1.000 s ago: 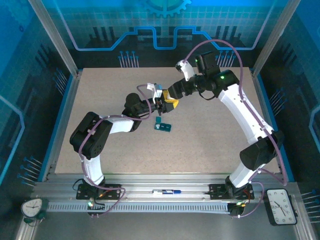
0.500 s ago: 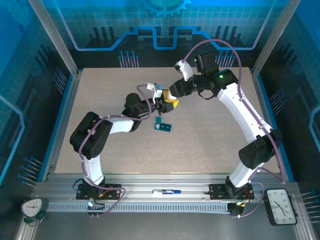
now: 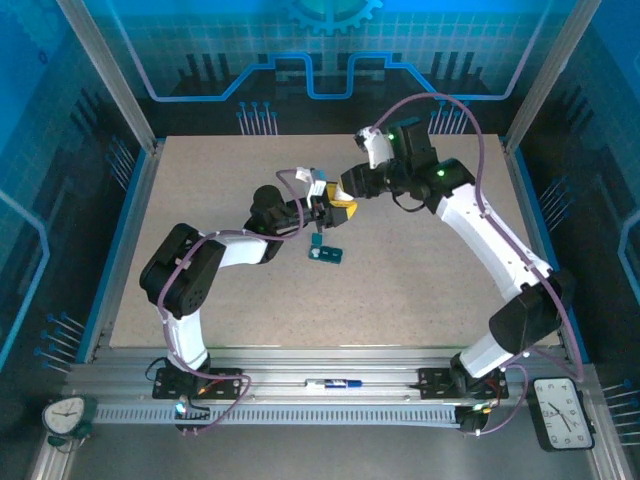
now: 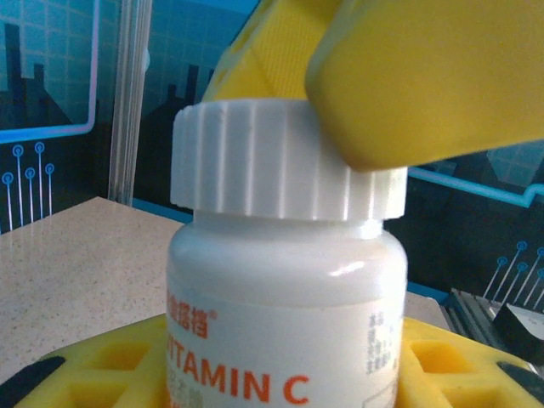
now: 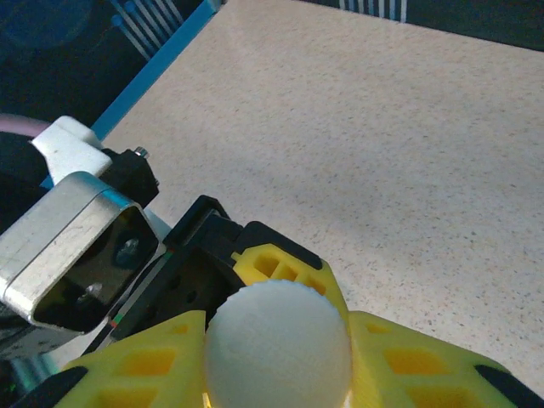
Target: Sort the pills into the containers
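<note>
**A:** What lies nearest on the speckled beige tabletop point(image 3: 420, 300)?

**B:** The small dark teal plastic pill box point(image 3: 326, 254), a short strip of square compartments. It rests on the table just on the near side of both grippers, touching neither. Whether its lids are up is too small to tell.

**A:** And just beyond it?

**B:** The left gripper point(image 3: 323, 210) holds a smooth white plastic bottle point(image 4: 280, 289) upright. Its blocky yellow fingers point(image 4: 93, 374) clamp the rounded body low down, on either side of the orange "VITAMIN C" lettering.

**A:** What sits on top of the bottle?

**B:** A round ribbed white cap point(image 4: 272, 157), wider than the neck below it. The right gripper point(image 3: 350, 180), on the far side, is closed on that cap. Its yellow fingers point(image 5: 425, 365), moulded with square pockets, press the fluted rim from opposite sides.

**A:** Farther back?

**B:** Matt, grainy tabletop.
</note>
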Available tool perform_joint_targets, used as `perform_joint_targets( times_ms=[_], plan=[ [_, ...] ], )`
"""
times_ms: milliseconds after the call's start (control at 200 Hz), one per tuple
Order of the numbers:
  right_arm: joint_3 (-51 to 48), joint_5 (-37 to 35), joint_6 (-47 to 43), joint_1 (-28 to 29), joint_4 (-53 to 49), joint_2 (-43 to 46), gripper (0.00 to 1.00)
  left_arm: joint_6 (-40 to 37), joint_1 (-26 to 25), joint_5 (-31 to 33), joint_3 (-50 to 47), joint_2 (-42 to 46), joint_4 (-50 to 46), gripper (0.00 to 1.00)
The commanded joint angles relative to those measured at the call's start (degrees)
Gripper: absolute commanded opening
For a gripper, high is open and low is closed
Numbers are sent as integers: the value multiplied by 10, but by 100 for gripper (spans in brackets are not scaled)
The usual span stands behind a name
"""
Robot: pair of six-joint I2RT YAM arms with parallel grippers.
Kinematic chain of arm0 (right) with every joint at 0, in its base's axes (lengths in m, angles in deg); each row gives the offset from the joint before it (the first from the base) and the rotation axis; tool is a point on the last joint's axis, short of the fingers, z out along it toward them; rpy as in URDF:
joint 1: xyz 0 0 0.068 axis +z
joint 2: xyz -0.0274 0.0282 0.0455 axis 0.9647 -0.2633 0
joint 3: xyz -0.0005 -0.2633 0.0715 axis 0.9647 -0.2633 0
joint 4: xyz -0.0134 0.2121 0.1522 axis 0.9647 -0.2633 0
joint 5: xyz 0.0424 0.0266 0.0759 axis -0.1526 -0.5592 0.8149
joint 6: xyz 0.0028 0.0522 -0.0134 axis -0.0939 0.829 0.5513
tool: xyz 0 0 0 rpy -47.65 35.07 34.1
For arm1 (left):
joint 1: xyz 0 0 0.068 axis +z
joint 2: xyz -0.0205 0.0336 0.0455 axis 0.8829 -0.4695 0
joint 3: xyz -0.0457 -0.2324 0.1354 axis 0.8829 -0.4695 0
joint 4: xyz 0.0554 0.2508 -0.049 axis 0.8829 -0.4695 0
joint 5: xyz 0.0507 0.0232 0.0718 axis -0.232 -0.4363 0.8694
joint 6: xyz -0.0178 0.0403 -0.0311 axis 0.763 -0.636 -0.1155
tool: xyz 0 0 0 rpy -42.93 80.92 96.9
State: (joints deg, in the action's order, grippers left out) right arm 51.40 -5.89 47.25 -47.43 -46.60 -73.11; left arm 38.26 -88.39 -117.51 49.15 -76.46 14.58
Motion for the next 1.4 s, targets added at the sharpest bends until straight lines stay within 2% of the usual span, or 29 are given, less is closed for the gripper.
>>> perform_joint_targets(
  times_ms=[0,125,330,440,520,690,886,1041,1396],
  plan=[
    [-65,-80,123,46,26,12,37,5,-2,3,21,14,58,0],
    [-74,-113,152,72,31,13,38,4,-2,3,21,14,57,0],
    [-21,-118,138,61,-18,2,43,3,-2,4,22,11,55,0],
    [7,-93,129,37,-28,13,58,3,-2,4,21,8,55,0],
    [19,-37,113,12,-22,25,69,3,-2,6,21,7,55,0],
    [23,3,63,-8,-9,53,80,8,-2,7,21,2,61,0],
    [35,39,-37,-33,-5,49,84,7,-2,2,20,5,60,0],
    [90,73,-120,-43,-67,5,85,9,-2,0,20,6,57,0],
    [125,63,-128,-40,-95,-42,84,11,-2,0,22,7,57,0]
  ],
)
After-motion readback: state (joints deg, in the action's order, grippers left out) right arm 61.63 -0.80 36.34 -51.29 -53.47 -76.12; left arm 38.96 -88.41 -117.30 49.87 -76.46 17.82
